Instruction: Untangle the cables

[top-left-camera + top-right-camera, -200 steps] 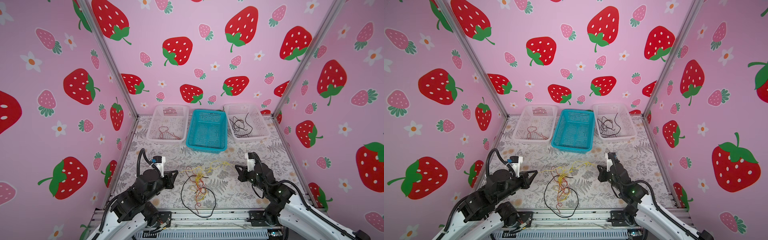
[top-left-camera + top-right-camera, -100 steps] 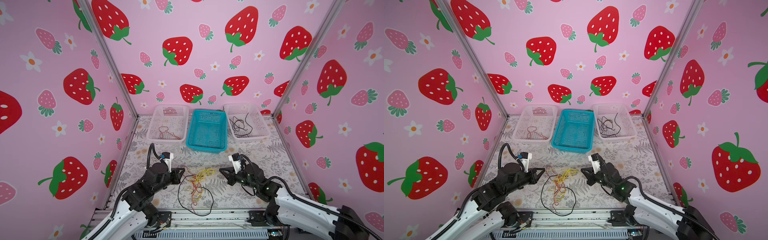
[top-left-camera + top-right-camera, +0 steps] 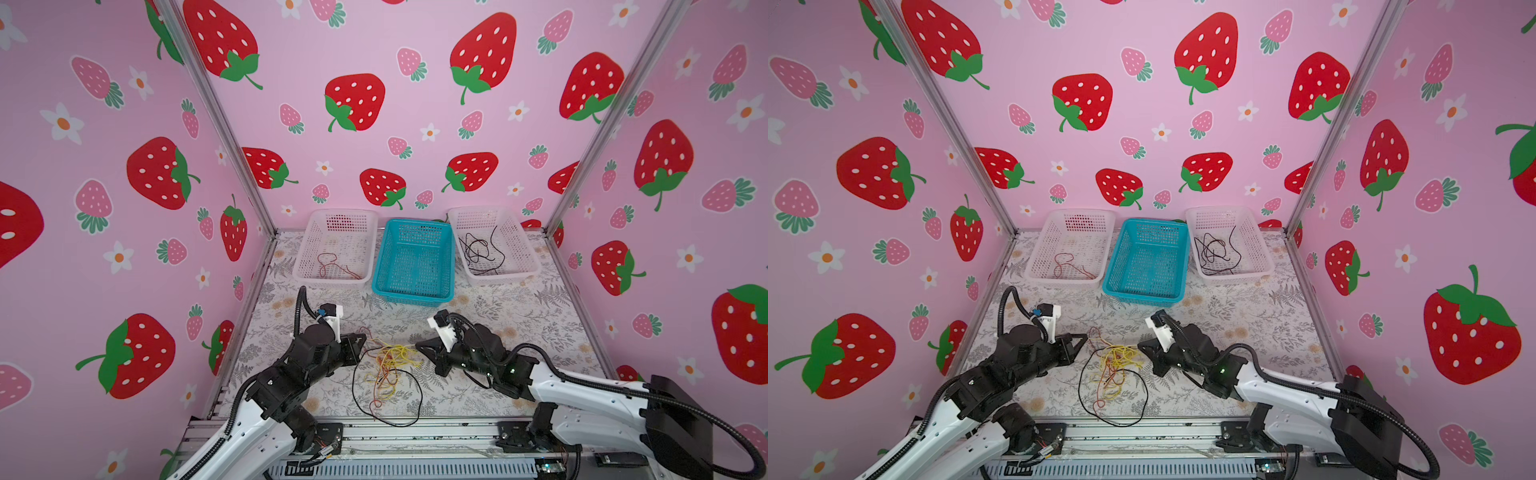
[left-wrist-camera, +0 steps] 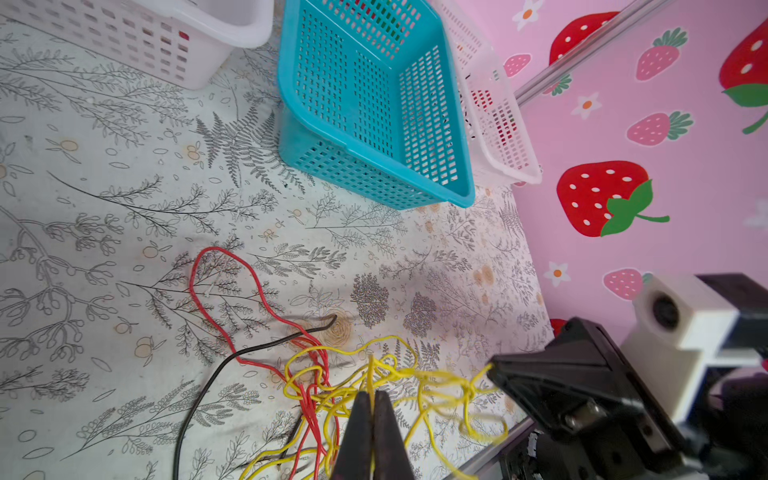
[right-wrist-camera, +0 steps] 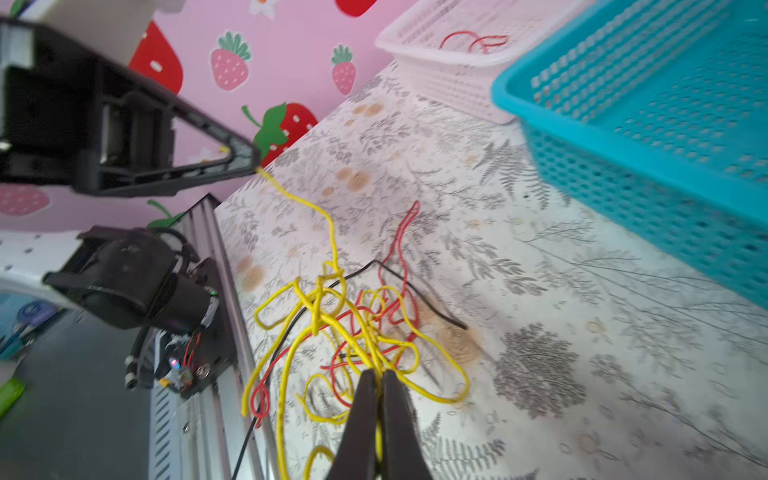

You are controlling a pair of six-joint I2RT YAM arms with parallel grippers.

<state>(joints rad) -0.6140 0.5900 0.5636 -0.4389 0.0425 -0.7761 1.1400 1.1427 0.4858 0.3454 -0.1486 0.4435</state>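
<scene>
Left claw (image 3: 362, 338) and right claw (image 3: 417, 344) each pinch the yellow cable (image 3: 399, 357). Pull them apart slowly and low, so the red cable (image 4: 216, 249) and black cable (image 3: 353, 382) between them slip free.

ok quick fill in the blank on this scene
The left white plastic basket holds a thin ____ cable.
The right white plastic basket holds a ____ wire.
Both the left gripper and right gripper are shut on a ____ strand of the tangle of thin cables.
The tangle's widest loop is ____.
Missing: red; black; yellow; black.
</scene>
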